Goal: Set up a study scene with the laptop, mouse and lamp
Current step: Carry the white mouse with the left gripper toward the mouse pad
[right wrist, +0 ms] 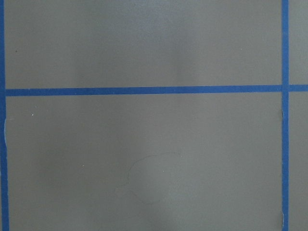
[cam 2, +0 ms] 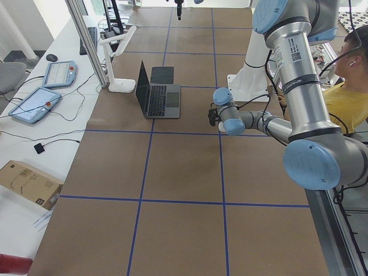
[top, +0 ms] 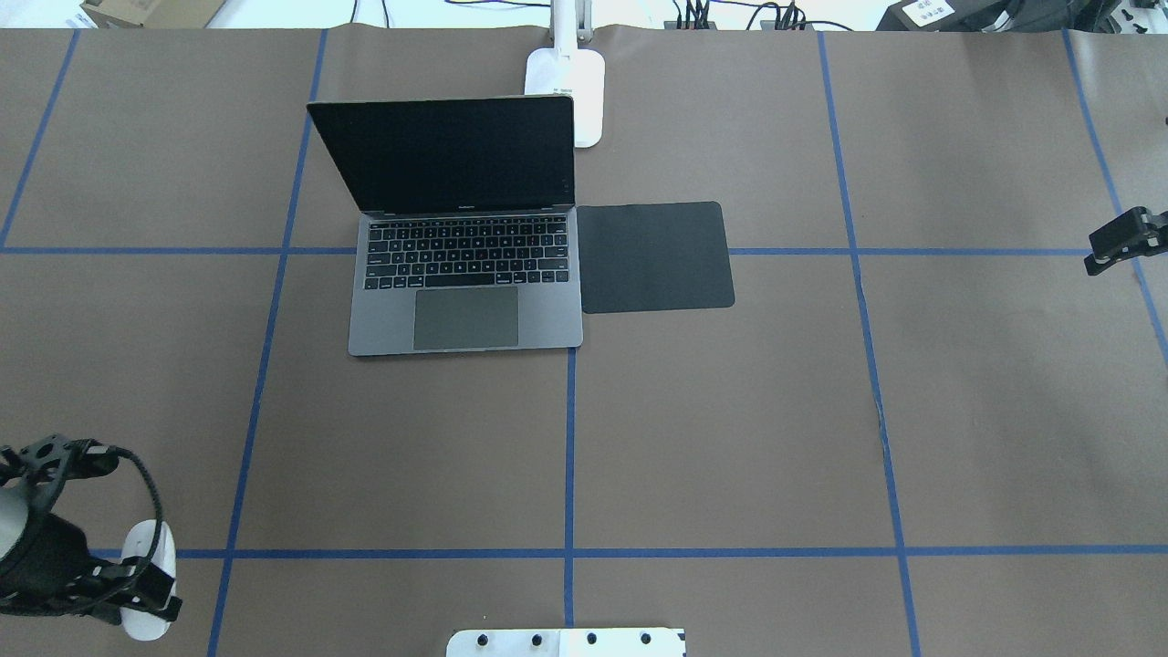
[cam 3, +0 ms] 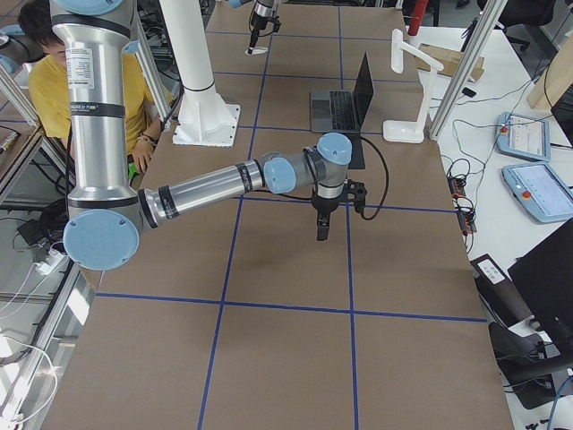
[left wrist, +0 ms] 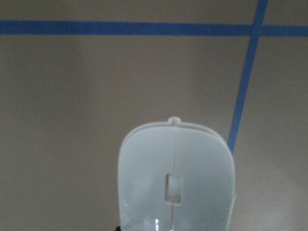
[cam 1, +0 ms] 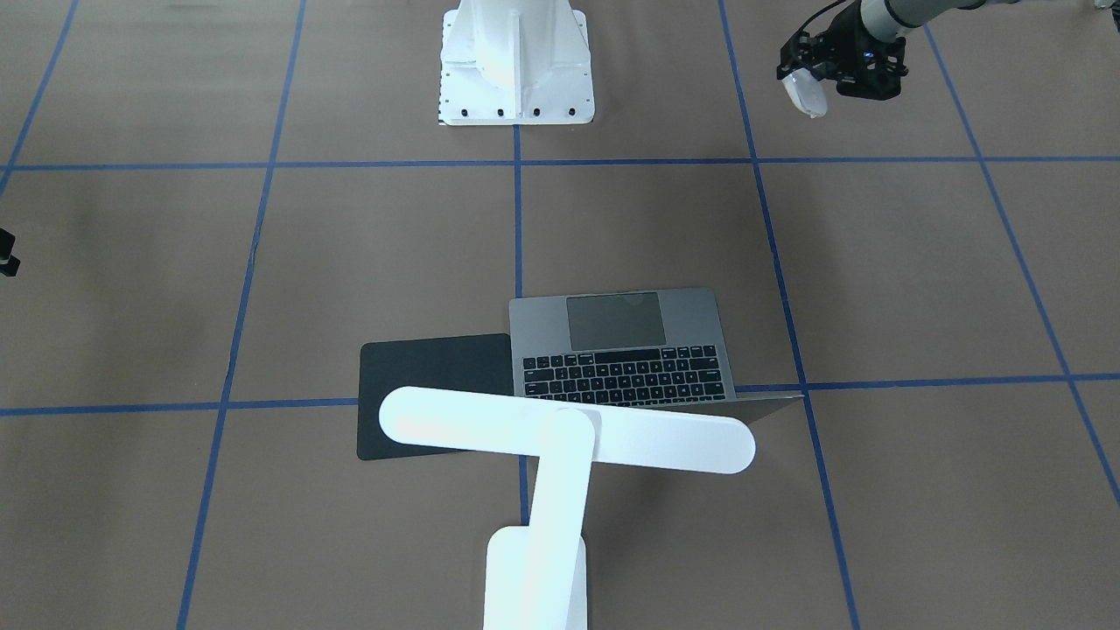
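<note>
The dark-grey laptop [top: 465,274] stands open at the far middle of the table, with its screen dark; it also shows in the front view [cam 1: 626,346]. The white lamp [cam 1: 569,429] stands behind it, and its base [top: 575,91] shows beside the screen. My left gripper [top: 137,584] is at the near left corner, shut on the white mouse [left wrist: 175,183] and holding it well above the table [cam 1: 805,94]. My right gripper [top: 1122,242] hangs empty at the far right edge. It is open.
A flat black square pad [top: 655,257] lies against the laptop's right side. The white bolted pedestal [cam 1: 516,61] stands at the robot's edge. Blue tape lines cross the brown table. A person [cam 2: 345,86] sits beside the robot.
</note>
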